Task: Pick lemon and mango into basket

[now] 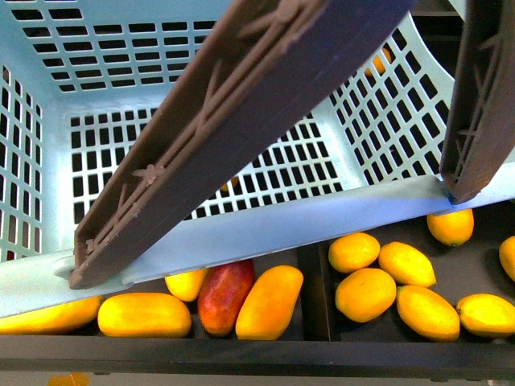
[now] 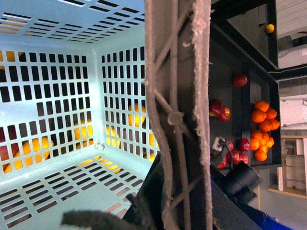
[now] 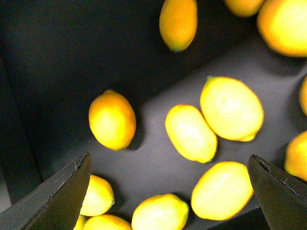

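Your right claw (image 3: 168, 160) hangs over a scatter of lemons with its two dark fingers (image 3: 57, 196) spread wide apart and nothing gripped. The lemon (image 3: 190, 132) lies on the dark worktop (image 3: 62, 57) under that gap, just beside a plumper one.

In the front view the basket (image 1: 322, 217) fills the upper part. One brown handle (image 1: 241, 121) slants across its mouth, and a second handle (image 1: 483, 96) hangs at its right end. Both task fruits are outside the basket, on the worktop (image 1: 475, 269) below its near rim. The mango (image 1: 269, 301) lies tilted under the middle of that rim, touching a dark red mango (image 1: 225, 295). The lemons (image 1: 365, 293) sit in the next compartment, past a divider (image 1: 315, 281), under the basket's right end.

For your left claw (image 2: 153, 213), you cannot tell whether it is apart or together. Its wrist view is taken up by the handle (image 2: 177, 120), running close past the lens, and the slotted walls of the basket (image 2: 120, 57). Yellow fruit shows through those slots. Outside the basket, past the handle, tangerines (image 2: 263, 117) and red round fruit (image 2: 219, 110) sit on a dark shelf.
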